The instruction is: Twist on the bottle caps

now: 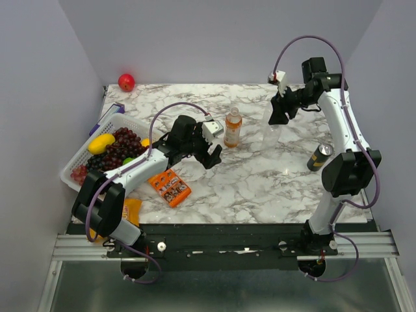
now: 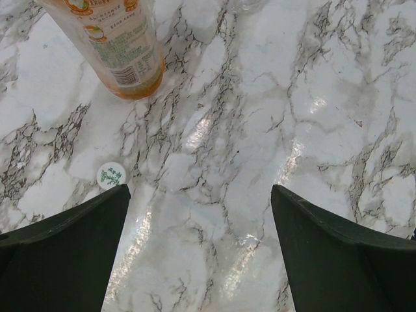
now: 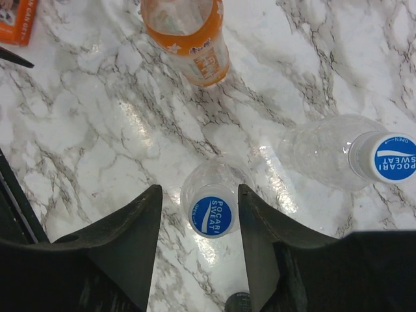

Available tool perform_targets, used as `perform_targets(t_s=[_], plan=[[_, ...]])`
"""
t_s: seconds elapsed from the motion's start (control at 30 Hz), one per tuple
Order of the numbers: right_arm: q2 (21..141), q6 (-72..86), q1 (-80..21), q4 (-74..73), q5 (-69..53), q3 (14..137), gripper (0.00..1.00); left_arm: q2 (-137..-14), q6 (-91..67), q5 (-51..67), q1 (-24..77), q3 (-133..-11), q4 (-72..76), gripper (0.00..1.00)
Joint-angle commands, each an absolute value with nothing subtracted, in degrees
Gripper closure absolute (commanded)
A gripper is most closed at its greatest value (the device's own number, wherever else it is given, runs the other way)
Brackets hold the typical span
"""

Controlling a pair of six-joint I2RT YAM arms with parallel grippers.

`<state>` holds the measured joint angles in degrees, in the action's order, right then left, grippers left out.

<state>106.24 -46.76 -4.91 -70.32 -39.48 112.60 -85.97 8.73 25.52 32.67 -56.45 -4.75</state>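
Left wrist alone shows whitish cap [image 2: 110, 176] near orange bottle [image 2: 120, 49].

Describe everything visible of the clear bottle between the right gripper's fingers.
The clear bottle is small, colourless, seemingly empty plastic, standing upright on the marble table. A blue cap printed POCARI SWEAT in white sits on its neck. It stands between the open fingers of the right gripper; a gap shows on one side, and no contact is plain.

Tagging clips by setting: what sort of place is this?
Probably a lab robot test cell, not a real kitchen: a marble-pattern tabletop boxed in by plain walls on three sides, with a metal rail running along its near edge.
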Motion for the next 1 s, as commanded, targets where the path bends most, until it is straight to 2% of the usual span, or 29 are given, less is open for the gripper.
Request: perform_targets(t_s=[0.0, 0.17, 0.3, 0.4, 0.83, 0.97], plan=[[104.9, -49.2, -5.0, -73.2, -47.1, 116.0, 0.40, -86.4, 9.1, 24.9, 32.3, -56.9, -3.7, 0.01], [101.3, -42.0, -8.1, -60.8, -48.0, 111.0, 0.25, -85.7, 8.7, 22.8, 31.6, -56.9, -3.6, 0.01], [99.3, -36.8, -12.8, -42.8, -41.6, 103.4, 0.24, -85.1, 8.0, 21.7, 29.9, -57.4, -4.4, 0.01], [99.4, -35.7, -16.1, -35.3, -39.7, 100.9, 0.22, -84.2, 8.0, 21.7, 28.1, -57.6, -6.0, 0.01], [111.1, -28.2, -21.2, -29.2, -32.9, 106.7, 0.22, -79.2, 11.9, 23.2, 24.3, -57.3, -9.8, 0.01], [110.5, -28.8, -21.5, -29.1, -32.6, 103.6, 0.27, -78.9, 11.4, 24.6, 24.3, -57.3, -8.0, 0.01]])
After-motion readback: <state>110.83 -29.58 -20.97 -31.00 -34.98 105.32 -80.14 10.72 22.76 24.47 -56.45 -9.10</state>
